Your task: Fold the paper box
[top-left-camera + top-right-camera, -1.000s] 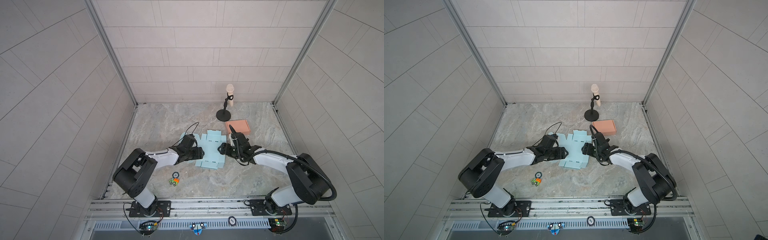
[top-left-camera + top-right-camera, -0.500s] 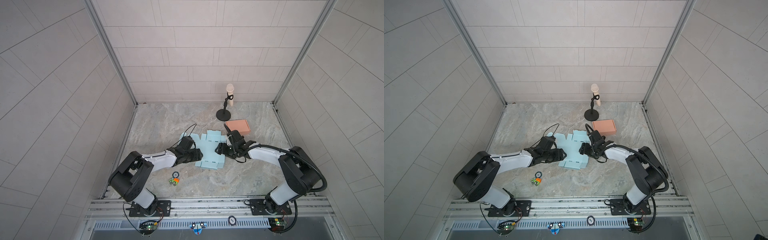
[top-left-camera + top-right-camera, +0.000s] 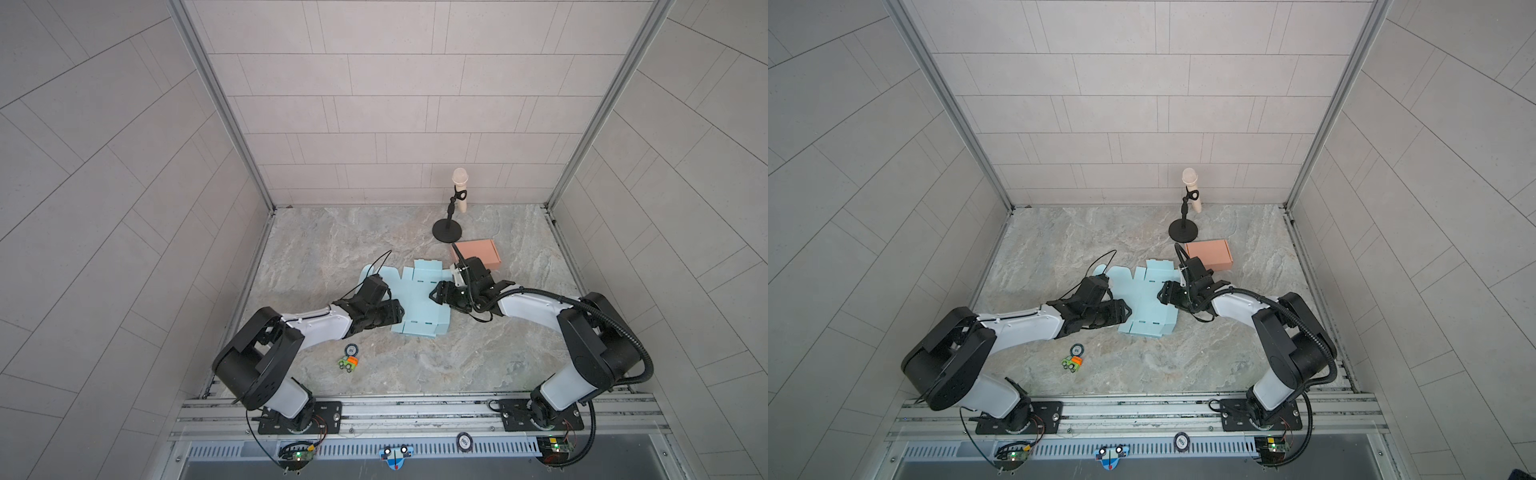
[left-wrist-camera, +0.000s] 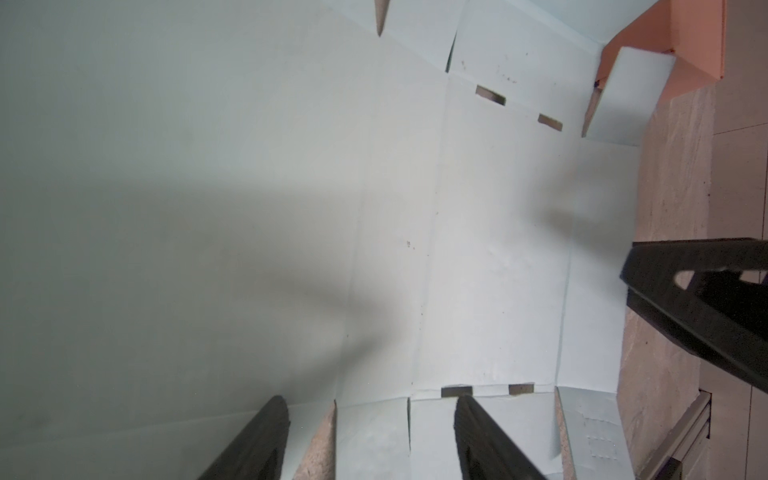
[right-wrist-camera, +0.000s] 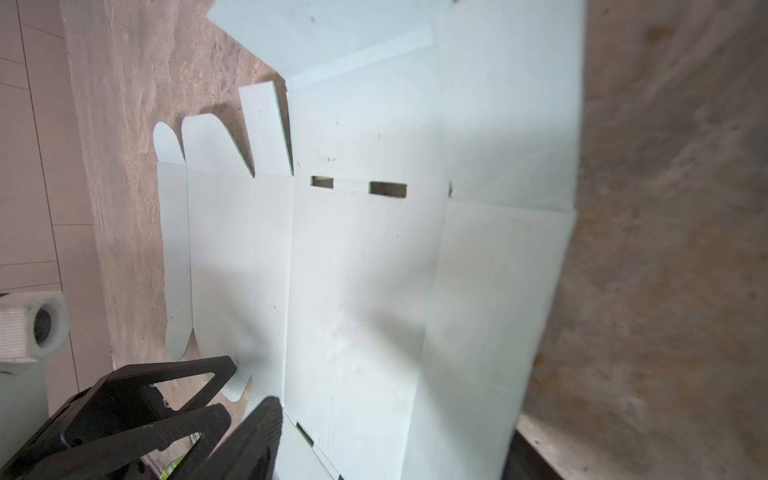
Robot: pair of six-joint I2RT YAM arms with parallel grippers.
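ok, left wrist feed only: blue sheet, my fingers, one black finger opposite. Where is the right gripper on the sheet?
Observer: In both top views the right gripper reaches over the blue sheet's right edge, facing the left gripper at its left edge.
Operator: Anything nearby that I can't see?
Observer: A small toy car lies on the table, clear of the sheet, on the side nearer the arm bases.
Operator: And at the back?
Observer: A microphone on a stand stands beyond the orange box.
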